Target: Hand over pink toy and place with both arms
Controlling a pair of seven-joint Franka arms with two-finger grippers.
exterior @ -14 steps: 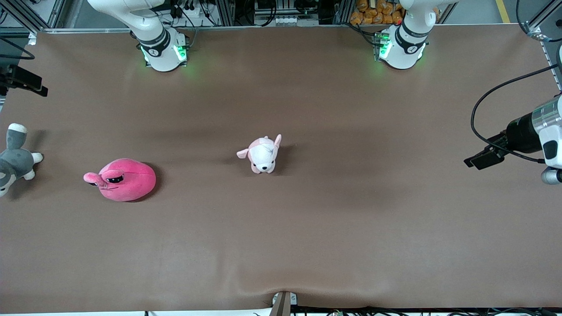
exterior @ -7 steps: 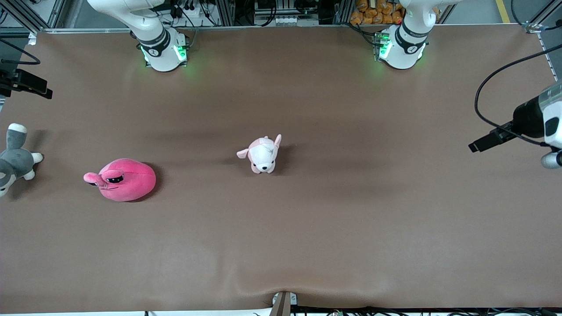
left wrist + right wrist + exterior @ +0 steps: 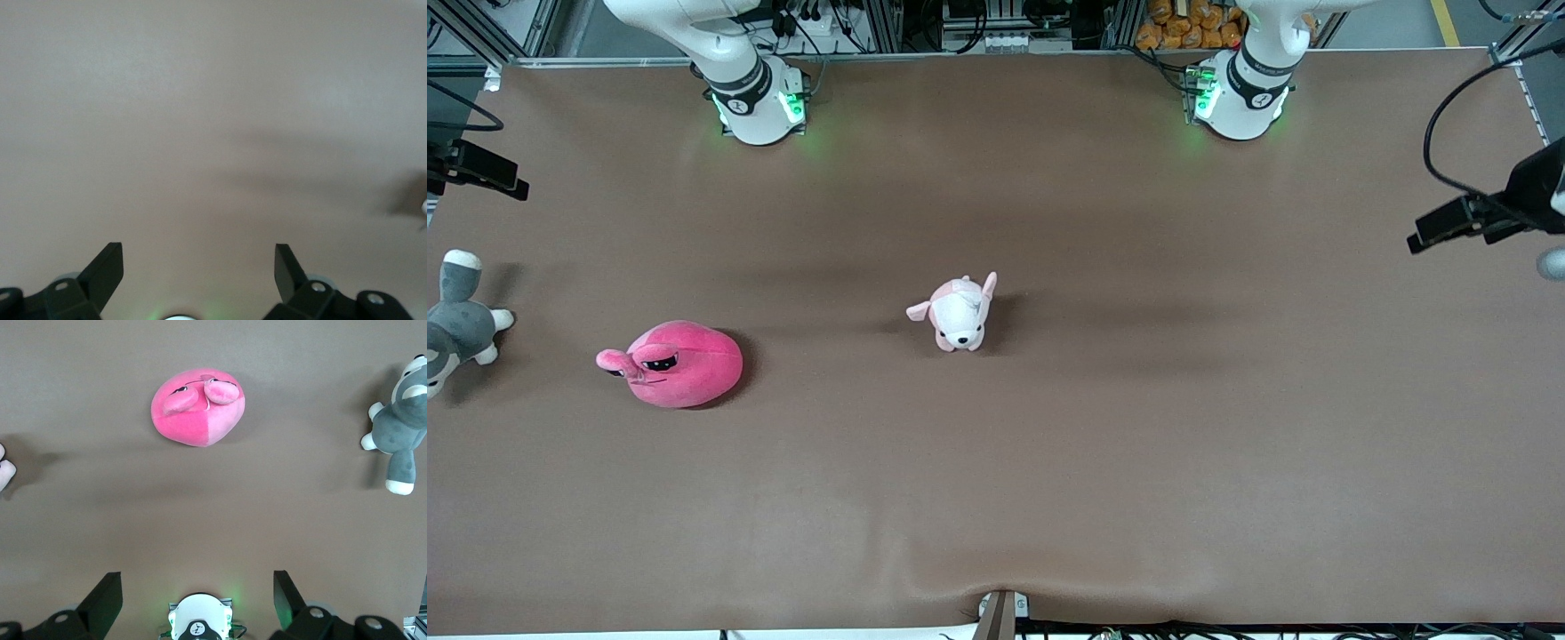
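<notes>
Pink toy (image 3: 673,364) lay near the right arm's end; both my open, empty pincers (image 3: 199,267) (image 3: 197,595) hung high above the table, far from the paler pup (image 3: 959,313).

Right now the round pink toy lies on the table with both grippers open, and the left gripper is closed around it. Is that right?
Not quite. The pink toy lies on the table untouched. The left gripper is open over bare table near its own arm's end, as the left wrist view shows. The right gripper is open too, high above the toy.
</notes>
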